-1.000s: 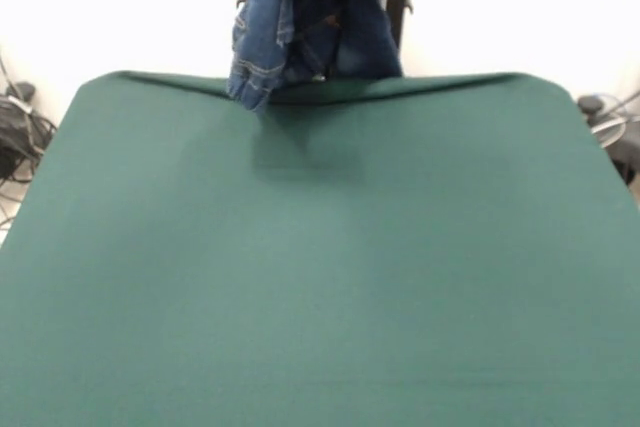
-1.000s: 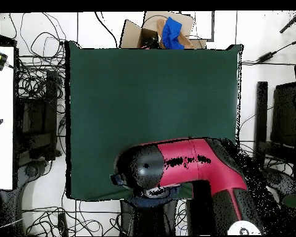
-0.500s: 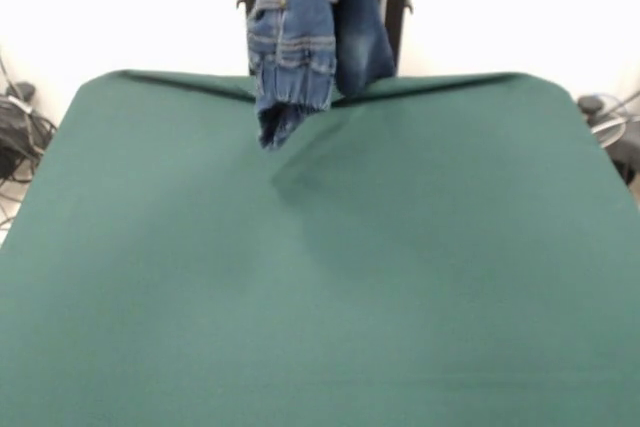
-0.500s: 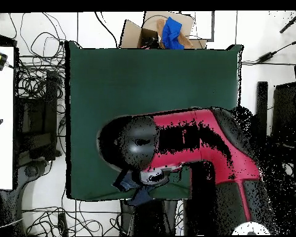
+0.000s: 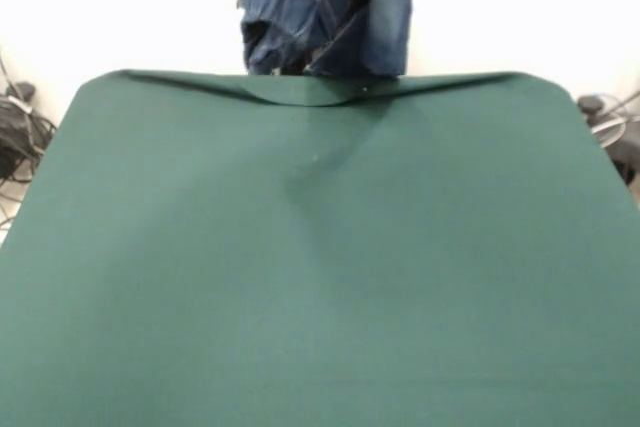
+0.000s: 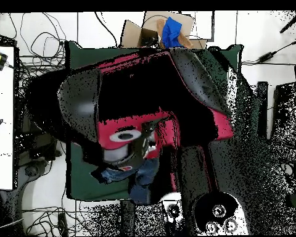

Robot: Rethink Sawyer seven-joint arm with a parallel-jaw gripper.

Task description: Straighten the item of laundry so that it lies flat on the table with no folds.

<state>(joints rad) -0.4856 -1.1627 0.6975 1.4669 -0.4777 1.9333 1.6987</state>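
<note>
Jeans (image 5: 325,7) dangle bunched above the green table's (image 5: 320,277) far edge — pincer grip closed, holding them.

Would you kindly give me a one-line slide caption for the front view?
Bunched blue denim jeans hang from above over the far edge of the green table, lifted clear of its surface and not yet laid flat.

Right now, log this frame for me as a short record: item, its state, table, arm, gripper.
item: jeans
state: bunched, hanging in the air at the table's far edge in the front view, not flat
table: green cloth, nothing lying on it
arm: red and black, raised high, covering much of the overhead view
gripper: closed, holding the jeans
task: not done
</note>
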